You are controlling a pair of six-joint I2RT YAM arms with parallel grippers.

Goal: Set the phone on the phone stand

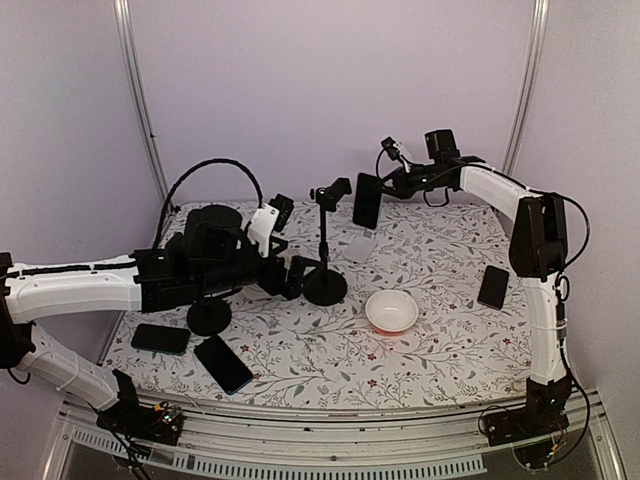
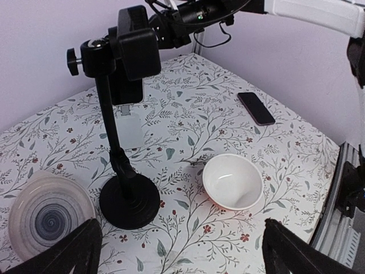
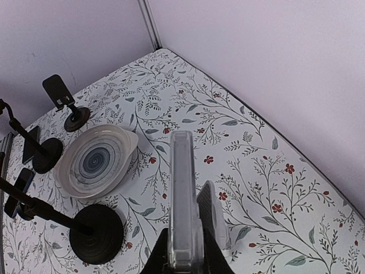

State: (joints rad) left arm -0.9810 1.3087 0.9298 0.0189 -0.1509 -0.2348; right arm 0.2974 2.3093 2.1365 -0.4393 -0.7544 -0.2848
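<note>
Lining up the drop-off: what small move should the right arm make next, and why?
Probably ease the right pincer a little toward its left, carrying the phone onto the stand's holder. The phone hangs upright, gripped, just beside the holder and apparently not yet seated.

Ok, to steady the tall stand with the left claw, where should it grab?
Probably the thin upright pole just above the round base, left claw coming level from the near side: the base is too wide and flat, the top clamp must be free for the phone.
</note>
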